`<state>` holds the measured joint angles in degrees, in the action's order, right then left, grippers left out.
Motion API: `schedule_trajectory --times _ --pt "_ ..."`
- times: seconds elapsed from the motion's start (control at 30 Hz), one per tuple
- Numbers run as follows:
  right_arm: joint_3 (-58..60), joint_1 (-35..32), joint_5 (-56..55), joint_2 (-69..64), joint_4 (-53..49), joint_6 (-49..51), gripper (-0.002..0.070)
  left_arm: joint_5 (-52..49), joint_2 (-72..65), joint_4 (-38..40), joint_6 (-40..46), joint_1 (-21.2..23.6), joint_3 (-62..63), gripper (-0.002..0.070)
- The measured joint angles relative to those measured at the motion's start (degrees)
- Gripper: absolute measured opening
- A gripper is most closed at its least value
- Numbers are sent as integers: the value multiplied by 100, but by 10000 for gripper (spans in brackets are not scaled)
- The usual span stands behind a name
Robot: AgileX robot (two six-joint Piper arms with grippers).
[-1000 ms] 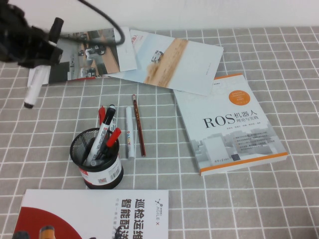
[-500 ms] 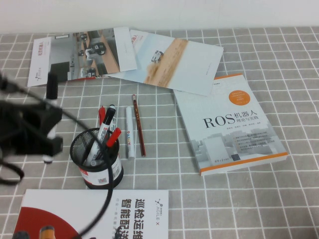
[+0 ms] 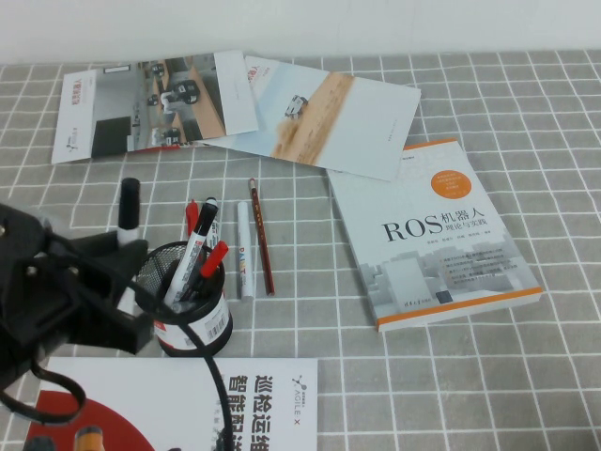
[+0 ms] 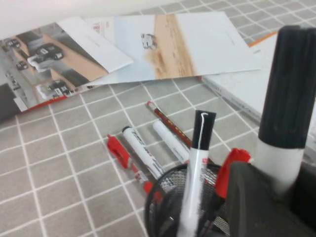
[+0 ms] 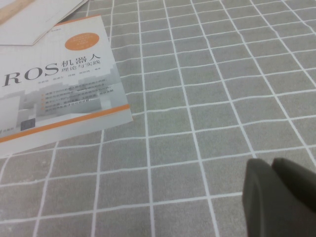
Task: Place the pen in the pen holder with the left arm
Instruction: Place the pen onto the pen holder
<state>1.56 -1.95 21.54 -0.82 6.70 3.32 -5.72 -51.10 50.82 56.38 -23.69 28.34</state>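
Note:
My left gripper [image 3: 105, 284] is shut on the pen [image 3: 127, 214], a whitish-grey marker held upright with its black cap on top. It stands just left of the pen holder [image 3: 188, 315], a black mesh cup with a red-and-white label. The pen's lower end is hidden by the gripper. In the left wrist view the pen [image 4: 289, 98] rises from the gripper [image 4: 269, 205] beside the holder's rim [image 4: 165, 190]. The holder has a black-capped marker [image 3: 198, 246] and a red-capped marker [image 3: 214, 258] in it. My right gripper [image 5: 282, 197] is shut and empty over bare cloth.
A red marker [image 3: 192, 214], a slim white pen [image 3: 246, 252] and a pencil [image 3: 262, 237] lie behind the holder. A ROS book [image 3: 437, 235] lies at the right, brochures [image 3: 324, 117] at the back, and a booklet [image 3: 197, 404] at the front edge.
My left gripper has carried the pen from the far left down and rightwards to the holder's left side. The pen's black cap now points up.

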Motion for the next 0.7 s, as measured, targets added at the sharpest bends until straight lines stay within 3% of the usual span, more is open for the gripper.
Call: schedule_trajectory --times 0.13,0.3,0.4,0.53,0.7 --pt "0 0 0 0 0 0 -15 525 0 -740 -612 -98 -107 116" --pt "0 0 0 0 0 0 -15 1720 0 -3135 -3443 -445 -558 116" --pt "0 0 0 0 0 0 -15 2317 -41 -4129 -4761 -466 -840 115" --pt "0 0 0 0 0 0 -15 2771 -274 -4532 -5323 -470 -919 115" --pt "0 0 0 0 0 0 -15 3536 -710 -4844 -5385 -470 -924 115"
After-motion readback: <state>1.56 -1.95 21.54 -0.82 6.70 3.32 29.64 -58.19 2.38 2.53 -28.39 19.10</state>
